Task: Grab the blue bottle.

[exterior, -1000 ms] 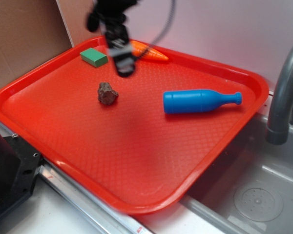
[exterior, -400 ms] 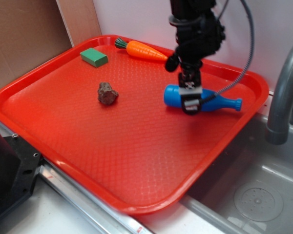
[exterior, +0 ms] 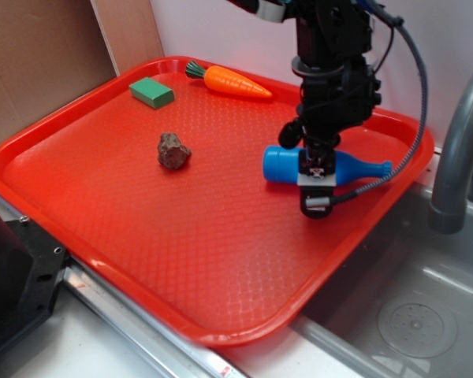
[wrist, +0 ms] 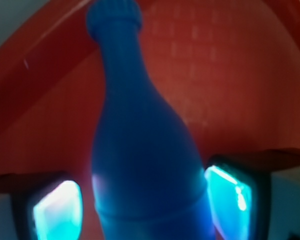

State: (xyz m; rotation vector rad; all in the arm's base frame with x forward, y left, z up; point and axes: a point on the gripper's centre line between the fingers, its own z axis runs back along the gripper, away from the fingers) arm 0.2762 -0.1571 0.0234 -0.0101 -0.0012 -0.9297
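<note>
The blue bottle [exterior: 280, 164] lies on its side on the right part of the red tray [exterior: 181, 236], cap pointing right. My gripper [exterior: 317, 193] is lowered over the bottle's middle, its jaws straddling the body, one on each side. In the wrist view the bottle [wrist: 140, 150] fills the space between the two pads, cap away from me. The left pad [wrist: 57, 210] stands a small gap off the body. The right pad [wrist: 230, 195] is at or very near it. My gripper [wrist: 145, 210] is open around the bottle.
A toy carrot [exterior: 236, 82] and a green block [exterior: 151, 92] lie at the tray's back. A brown lump [exterior: 173, 150] sits left of centre. A grey faucet [exterior: 457, 150] and sink [exterior: 410, 315] are to the right. Cardboard [exterior: 31, 63] stands at the left.
My gripper has moved from the tray's back left across to the right and come down over the blue bottle. The bottle has stayed in place.
</note>
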